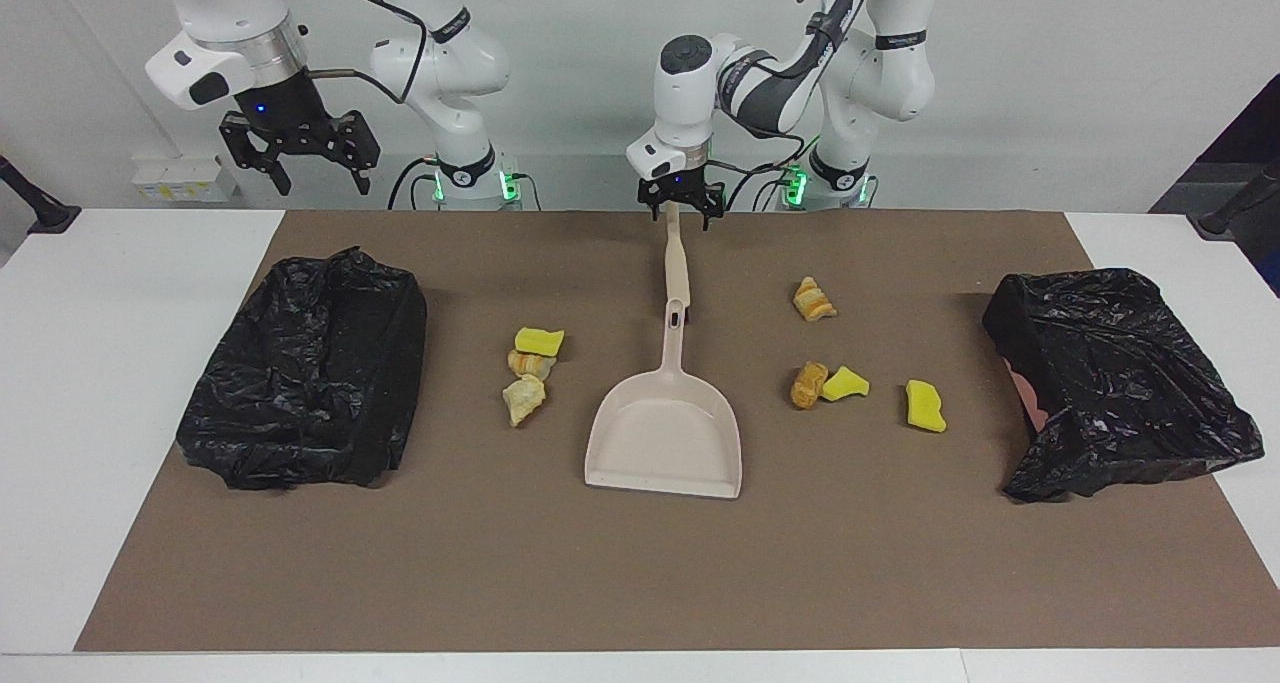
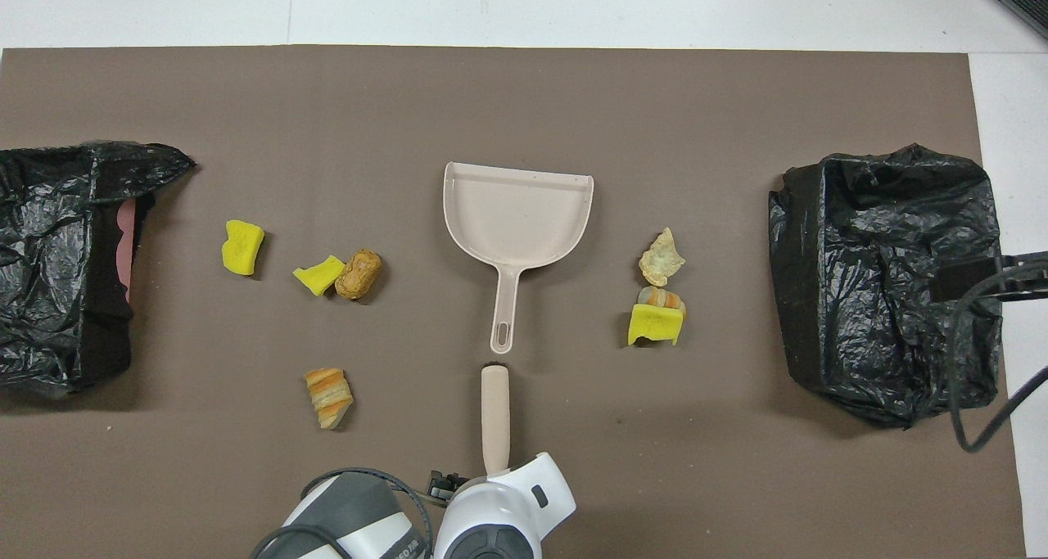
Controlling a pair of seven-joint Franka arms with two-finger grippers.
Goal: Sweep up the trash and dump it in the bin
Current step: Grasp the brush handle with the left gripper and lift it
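Overhead view — dustpan (image 2: 517,215) holding nothing

Dustpan (image 1: 664,433) lies mid-mat (image 1: 640,573); the brush (image 1: 676,263) lies nearer the robots, apparently just clear of its handle. Trash (image 1: 530,368) sits beside it toward the right arm's end, more trash (image 1: 845,383) toward the left arm's. A bin (image 1: 305,398) stands at each end.

A robotics lab: two Franka arms (image 1: 780,73) at a mat-covered white table (image 1: 100,363)
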